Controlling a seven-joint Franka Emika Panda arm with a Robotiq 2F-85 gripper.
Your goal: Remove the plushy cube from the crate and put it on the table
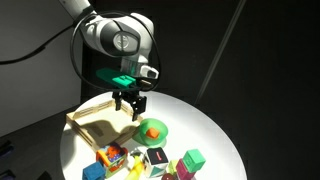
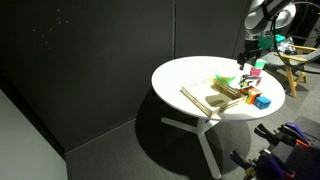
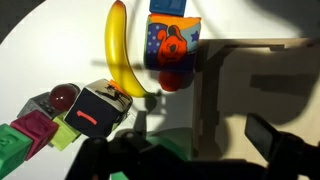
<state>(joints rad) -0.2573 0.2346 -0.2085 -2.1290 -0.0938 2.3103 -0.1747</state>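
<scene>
The plushy cube [image 3: 95,112] lies low in the wrist view, black-faced with one pale side and a red mark on top. It rests on the white table [image 3: 55,40] amid loose toys, not inside the crate [image 3: 255,60], so going by these pictures it looks to be out of the crate already. It should be light and yielding: the faces will likely dent under pressure and the fabric gives good friction, so a slip is unlikely and breakage is no worry. The best hold would be across two opposite flat faces at mid height, closing only until the stuffing gives a little. The neighbours crowd it, with a pink block [image 3: 38,130] and a dark red ball [image 3: 65,97] just beside it, so the freer sides are the ones to use. The gripper [image 1: 130,103] hangs above the table between the crate and the green bowl [image 1: 160,136]. Its fingers [image 3: 268,138] are spread wide and hold nothing, and they touch neither cube nor crate. Farther on in the wrist view, a banana [image 3: 118,50] curves past the cube's upper corner, seemingly touching it, and beyond it stands a blue picture cube [image 3: 172,35] with a red ball [image 3: 172,80] against it. To the right, the crate's tan wooden wall casts a hard shadow, and what shows of its floor looks bare.
</scene>
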